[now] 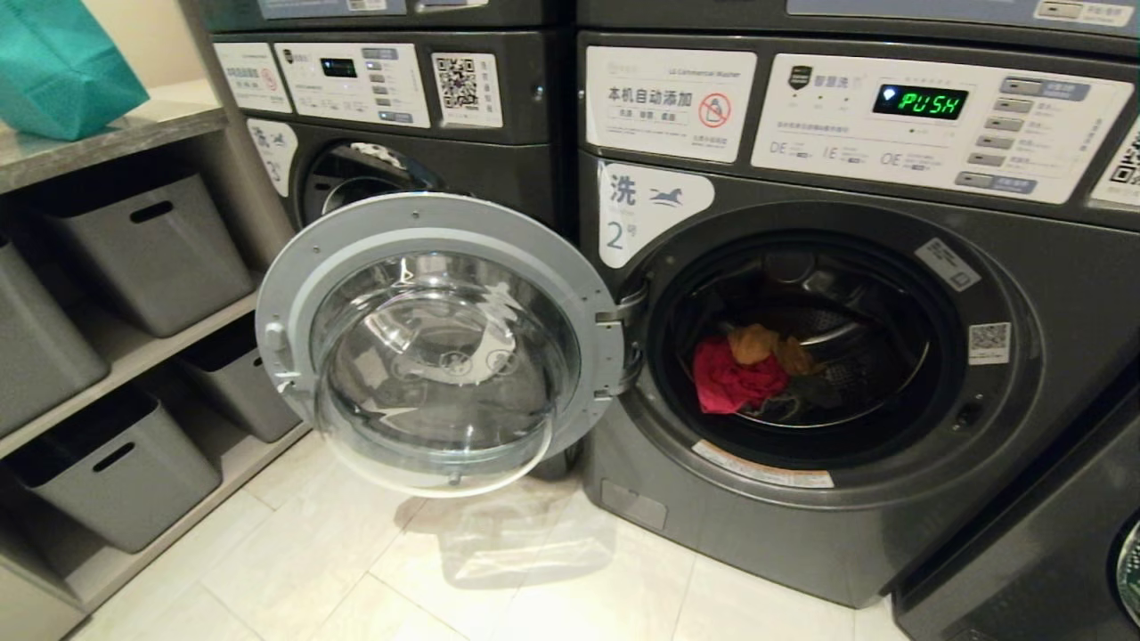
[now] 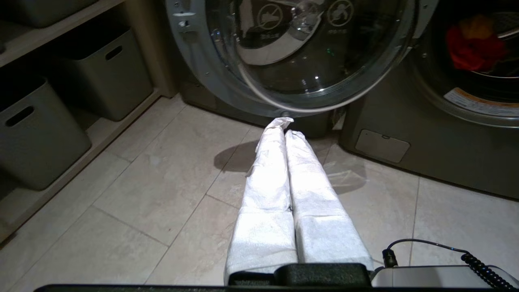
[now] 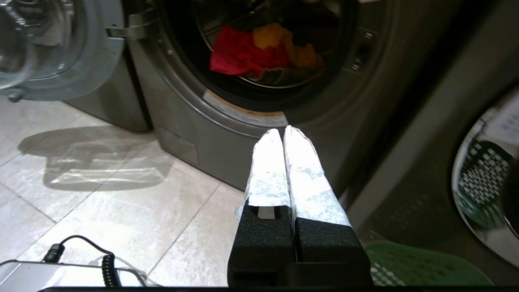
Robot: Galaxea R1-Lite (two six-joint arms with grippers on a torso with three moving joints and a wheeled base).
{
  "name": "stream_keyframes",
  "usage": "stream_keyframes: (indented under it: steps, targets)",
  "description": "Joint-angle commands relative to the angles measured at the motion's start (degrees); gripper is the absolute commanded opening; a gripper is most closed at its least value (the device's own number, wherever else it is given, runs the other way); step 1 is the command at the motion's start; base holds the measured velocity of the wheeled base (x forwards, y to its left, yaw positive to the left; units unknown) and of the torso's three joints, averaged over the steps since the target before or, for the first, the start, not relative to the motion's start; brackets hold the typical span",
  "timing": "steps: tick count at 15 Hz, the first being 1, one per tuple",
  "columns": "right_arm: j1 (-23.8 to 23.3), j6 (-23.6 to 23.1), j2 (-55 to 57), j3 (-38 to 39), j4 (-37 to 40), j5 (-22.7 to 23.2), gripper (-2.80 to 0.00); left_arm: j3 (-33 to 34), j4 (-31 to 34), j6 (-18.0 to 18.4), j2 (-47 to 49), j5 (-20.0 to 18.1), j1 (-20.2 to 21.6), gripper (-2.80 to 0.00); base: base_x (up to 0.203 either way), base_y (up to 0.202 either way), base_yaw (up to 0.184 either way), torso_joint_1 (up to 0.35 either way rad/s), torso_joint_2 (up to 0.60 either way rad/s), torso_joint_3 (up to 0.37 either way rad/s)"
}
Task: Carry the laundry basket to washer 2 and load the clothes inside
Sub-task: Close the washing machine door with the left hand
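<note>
Pale floor tiles (image 1: 312, 570) stretch before a row of dark grey front-load machines in a laundry room. Washer 2 (image 1: 802, 534), marked by a white label (image 1: 646, 214) with a blue horse and the numeral 2, stands with its round glass door (image 1: 436, 347) swung fully open to the left, across the front of the neighbouring washer (image 1: 383, 169). Its display reads "PUSH" in green. Inside the drum lie the clothes (image 1: 748, 369): a red cloth at the front left, a yellow-orange cloth just behind and to its right, and a darker garment beneath them, all resting on the drum's lower wall.

At the left, open shelves (image 1: 134, 356) hold several grey storage bins (image 1: 142, 249) with slot handles; their contents cannot be seen. A teal bag (image 1: 62, 67) sits on the top of the shelf unit.

Neither arm shows in the head view. In the wrist views the left pincer (image 2: 284, 123) hangs low over the tiles, pointing toward the bottom edge of the open door, its white-wrapped fingers pressed together and holding nothing. The right pincer (image 3: 282, 132) points at the washer's front below the drum opening, its fingers likewise closed and empty. A green perforated edge of the laundry basket (image 3: 425, 269) shows on the floor beside the right arm, near the machine at the far right.
</note>
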Motion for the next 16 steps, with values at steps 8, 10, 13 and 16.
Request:
stream_keyframes:
  steps: [8,10,13,16]
  targets:
    - [0.0,-0.1,0.1,0.0,0.0,0.0,-2.80,-0.1,0.0,0.1,0.1,-0.1,0.0,-2.80,-0.001,0.005,-0.141,0.003,0.00,0.003]
    - [0.0,-0.1,0.1,0.0,0.0,0.0,-2.80,0.0,0.0,0.6,0.1,-0.1,0.0,-2.80,0.000,0.000,0.000,0.000,0.00,0.000]
    - [0.0,0.0,0.1,0.0,0.0,0.0,-2.80,0.0,0.0,0.8,0.1,-0.2,0.0,-2.80,0.000,0.000,0.000,0.000,0.00,0.000]
    - [0.0,0.5,0.1,0.0,0.0,0.0,-2.80,0.0,0.0,0.8,0.1,-0.2,0.0,-2.80,0.000,0.000,0.000,0.000,0.00,0.000]
